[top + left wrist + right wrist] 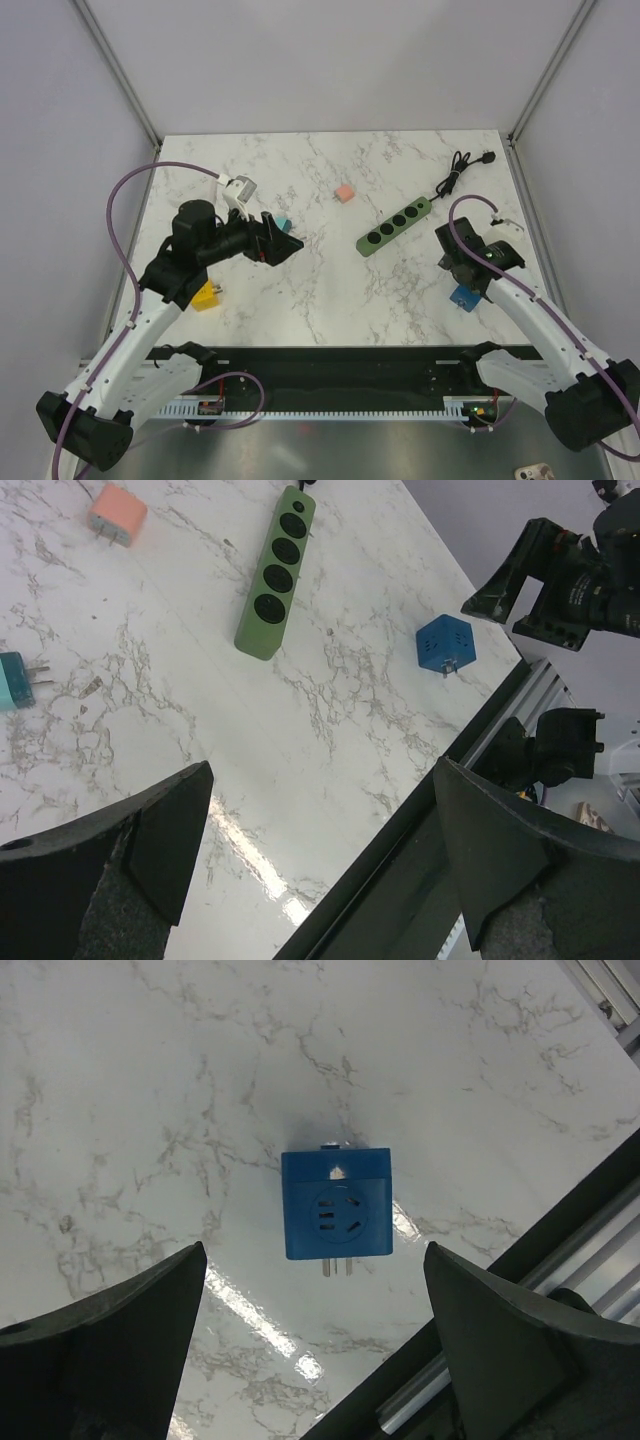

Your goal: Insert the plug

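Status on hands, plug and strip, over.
Left hand open, empty. Right hand open, above blue plug on table. Nothing covering green power strip sockets.

A robotics lab bench: white walls and aluminium frame posts enclose a marble-patterned table with two robot arms bolted at its near edge.

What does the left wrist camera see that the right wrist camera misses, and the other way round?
Only the left wrist view: the green power strip, the orange plug and the teal plug. Only the right wrist view: the socket holes on the face of the blue adapter, seen close from above. Both: the blue adapter, lying on the marble table.
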